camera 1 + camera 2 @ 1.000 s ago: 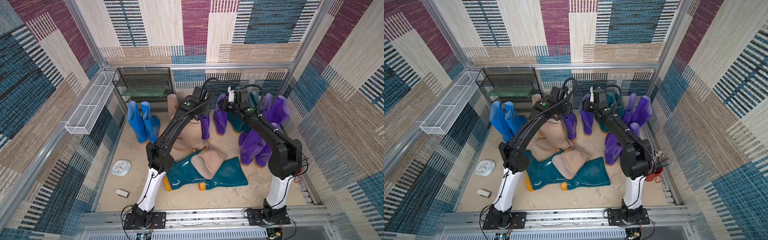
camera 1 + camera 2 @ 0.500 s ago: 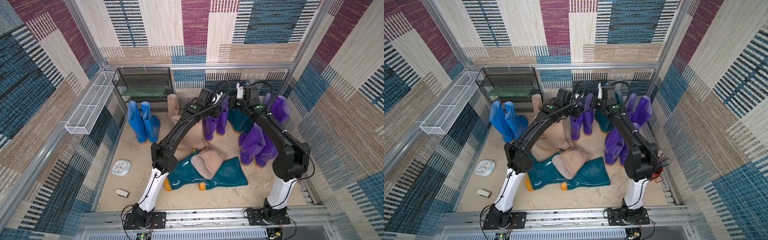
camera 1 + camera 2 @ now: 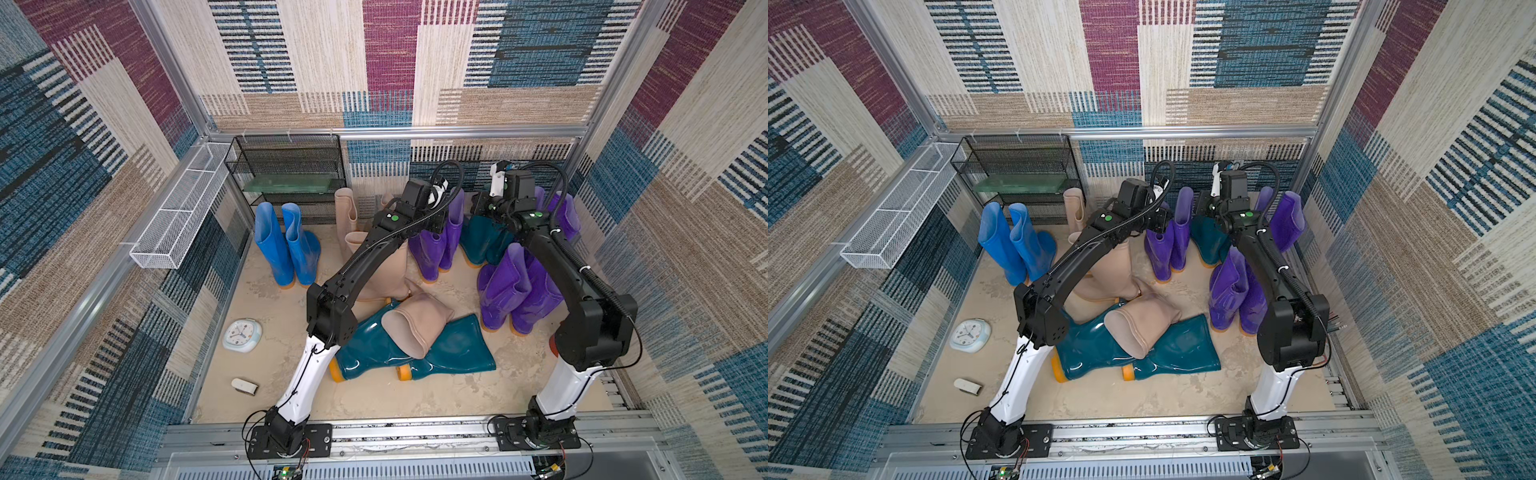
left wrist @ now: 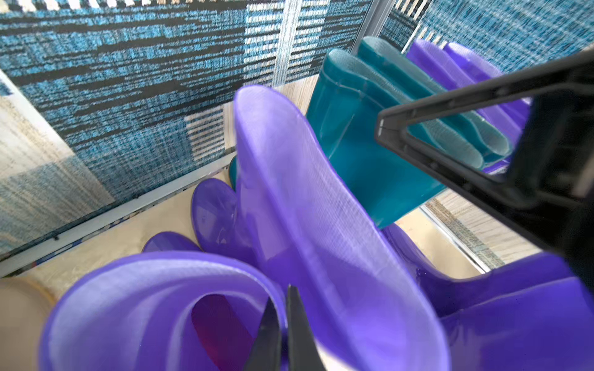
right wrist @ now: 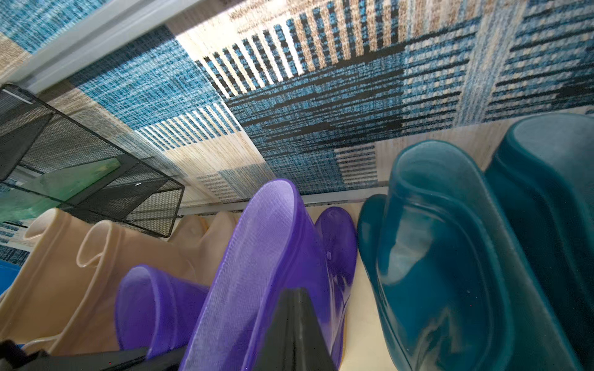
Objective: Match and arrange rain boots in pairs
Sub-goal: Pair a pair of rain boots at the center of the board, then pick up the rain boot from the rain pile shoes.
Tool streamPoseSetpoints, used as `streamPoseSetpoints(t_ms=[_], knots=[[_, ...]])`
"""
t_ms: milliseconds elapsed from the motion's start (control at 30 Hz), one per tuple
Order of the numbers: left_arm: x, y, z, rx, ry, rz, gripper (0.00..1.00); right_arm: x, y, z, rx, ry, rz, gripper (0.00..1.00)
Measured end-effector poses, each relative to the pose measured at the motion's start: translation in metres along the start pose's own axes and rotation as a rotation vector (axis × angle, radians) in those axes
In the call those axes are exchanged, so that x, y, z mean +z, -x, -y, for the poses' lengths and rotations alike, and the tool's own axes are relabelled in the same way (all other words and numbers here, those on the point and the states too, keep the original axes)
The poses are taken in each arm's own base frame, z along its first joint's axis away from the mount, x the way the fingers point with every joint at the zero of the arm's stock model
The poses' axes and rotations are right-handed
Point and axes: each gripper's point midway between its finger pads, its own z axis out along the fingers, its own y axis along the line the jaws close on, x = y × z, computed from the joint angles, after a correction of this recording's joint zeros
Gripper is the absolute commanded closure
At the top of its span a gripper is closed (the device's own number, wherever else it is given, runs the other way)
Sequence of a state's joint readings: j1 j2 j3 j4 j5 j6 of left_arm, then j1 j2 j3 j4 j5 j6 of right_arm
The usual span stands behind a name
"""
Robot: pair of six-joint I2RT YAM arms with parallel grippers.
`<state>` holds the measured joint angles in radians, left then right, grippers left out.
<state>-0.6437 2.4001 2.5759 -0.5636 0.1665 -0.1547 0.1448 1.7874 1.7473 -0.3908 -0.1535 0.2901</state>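
Two purple rain boots [image 3: 432, 253] [image 3: 454, 224] stand side by side near the back wall. In the left wrist view my left gripper [image 4: 284, 292] is shut on the rim of the nearer purple boot [image 4: 154, 289]. The taller purple boot [image 4: 289, 180] stands beside it. My right gripper [image 5: 297, 290] is shut with nothing between its fingers. It hangs next to that taller boot [image 5: 257, 250] and over the standing teal boots [image 4: 360, 154]. Two teal boots [image 3: 374, 353] lie on the floor under a beige boot [image 3: 415, 324]. A blue pair [image 3: 286, 245] stands at the left.
More purple boots [image 3: 511, 286] stand by the right arm, and beige boots [image 3: 347, 212] under the left arm. A black mesh rack [image 3: 291, 178] is at the back left, beside a white wire basket [image 3: 178, 216]. A clock [image 3: 242, 334] and a small white object [image 3: 244, 386] lie front left.
Both arms moved right, bringing the two purple boots side by side. The right gripper closed and drew away to the right of its boot.
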Motion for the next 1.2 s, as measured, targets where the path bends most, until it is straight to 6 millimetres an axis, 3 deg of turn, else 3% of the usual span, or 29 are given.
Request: streamPoseSetpoints(t_ms=[200,267,333,400,433,500,567,767,900,1000,1100,1200], knots=[[0.005,-0.003,-0.005,0.095,0.011,0.006,1.0,-0.013,0.003,-0.008,-0.003,0.024,0.005,0.94],[0.005,-0.002,-0.008,0.115,0.014,0.008,0.97,-0.017,-0.002,-0.013,-0.006,0.035,-0.002,0.82],[0.003,0.0,-0.011,0.121,0.016,0.011,0.63,-0.021,-0.005,-0.018,-0.009,0.041,-0.01,0.68],[0.0,0.004,-0.008,0.124,0.006,0.017,0.41,-0.027,-0.008,-0.023,-0.012,0.047,-0.016,0.52],[-0.004,0.008,-0.005,0.125,-0.006,0.025,0.33,-0.033,-0.008,-0.025,-0.013,0.05,-0.014,0.44],[-0.018,0.019,0.003,0.129,-0.025,0.043,0.2,-0.046,-0.004,-0.029,-0.02,0.057,0.003,0.36],[-0.042,0.034,0.014,0.133,-0.05,0.069,0.12,-0.062,0.0,-0.037,-0.035,0.073,0.029,0.29],[-0.125,0.084,0.045,0.148,-0.102,0.187,0.12,-0.106,0.0,-0.077,-0.107,0.148,0.1,0.19],[-0.175,0.094,0.055,0.138,-0.111,0.217,0.12,-0.133,-0.012,-0.12,-0.171,0.217,0.135,0.15],[-0.217,0.078,0.055,0.101,-0.081,0.21,0.13,-0.151,-0.038,-0.157,-0.25,0.273,0.133,0.1],[-0.268,0.042,0.041,0.044,0.013,0.221,0.13,-0.164,-0.08,-0.191,-0.343,0.368,0.093,0.02],[-0.315,-0.005,0.011,-0.035,0.155,0.233,0.13,-0.157,-0.119,-0.209,-0.427,0.422,0.033,0.0]])
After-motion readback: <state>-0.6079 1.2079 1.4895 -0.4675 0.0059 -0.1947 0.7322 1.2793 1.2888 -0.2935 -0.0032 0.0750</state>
